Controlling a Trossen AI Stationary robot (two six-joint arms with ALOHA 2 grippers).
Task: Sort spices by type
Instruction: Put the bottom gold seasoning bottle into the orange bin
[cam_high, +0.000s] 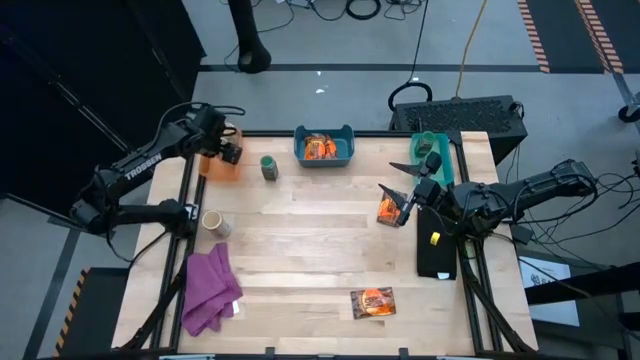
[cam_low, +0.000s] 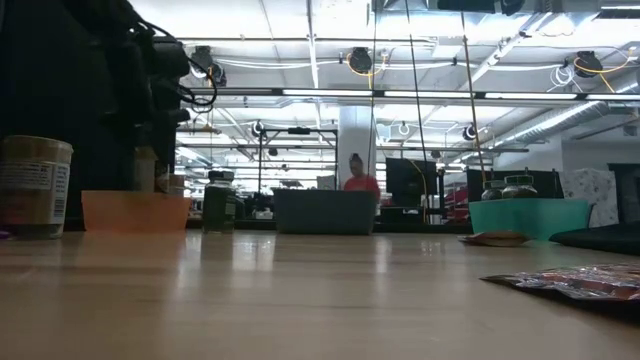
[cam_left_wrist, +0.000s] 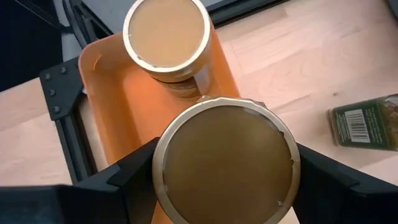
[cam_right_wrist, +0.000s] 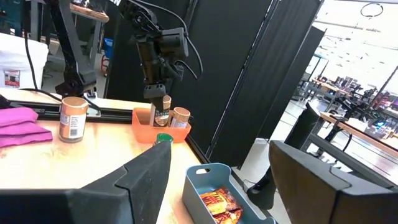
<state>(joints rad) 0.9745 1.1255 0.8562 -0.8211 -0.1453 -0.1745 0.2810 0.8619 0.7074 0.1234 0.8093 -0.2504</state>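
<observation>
From above, the left tool (cam_high: 226, 148) is hanging over the orange bin (cam_high: 219, 166) at the desk's (cam_high: 320, 260) far left corner, while the right tool (cam_high: 405, 200) is hovering just beside a packet (cam_high: 387, 209) near the teal bin (cam_high: 430, 146). A green jar (cam_high: 268, 167) is standing beside the blue bin (cam_high: 324, 147), a tan jar (cam_high: 214, 224) is sitting near the purple cloth (cam_high: 210, 288), and another packet (cam_high: 372, 302) is lying at the near edge. From desk height, the tan jar (cam_low: 33, 186), orange bin (cam_low: 135, 211) and green jar (cam_low: 218, 203) are lining up. At the left wrist, the fingers (cam_left_wrist: 134, 168) are pinching a tan jar (cam_left_wrist: 225, 162) above the bin, where another jar (cam_left_wrist: 166, 38) is standing. At the right wrist, the fingers (cam_right_wrist: 146, 177) are standing spread, holding nothing.
</observation>
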